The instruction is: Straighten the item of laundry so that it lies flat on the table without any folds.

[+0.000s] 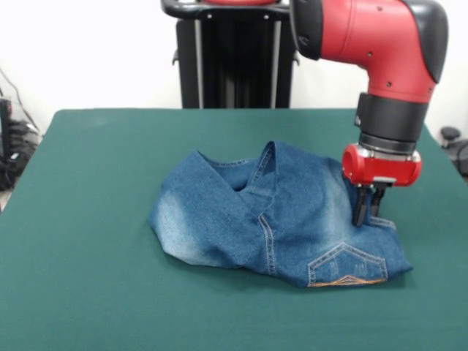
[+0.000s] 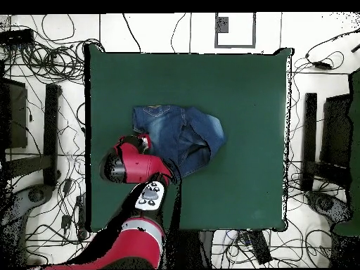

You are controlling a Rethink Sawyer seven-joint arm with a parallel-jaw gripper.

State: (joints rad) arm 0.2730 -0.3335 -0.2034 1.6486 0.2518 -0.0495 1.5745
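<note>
The item of laundry [image 1: 270, 216], a pair of blue denim jeans with pale faded patches, lies bunched and folded over itself a little right of the middle of the green table [image 1: 88, 234]. An orange-stitched back pocket [image 1: 347, 269] shows at its front right corner. My gripper [image 1: 369, 218] comes down at a slant on the jeans' right edge, its black fingers [image 1: 360, 208] close together with their tips in the denim. In the overhead view the jeans [image 2: 179, 133] lie left of the table's [image 2: 253, 183] centre, and the red arm head [image 2: 133, 163] covers the gripper.
Wide bare green cloth surrounds the jeans on all sides. Off the table, tangled cables [image 2: 42, 204] and dark stands [image 2: 50, 126] line both sides in the overhead view. The table's right edge [image 1: 446, 157] runs close to the arm.
</note>
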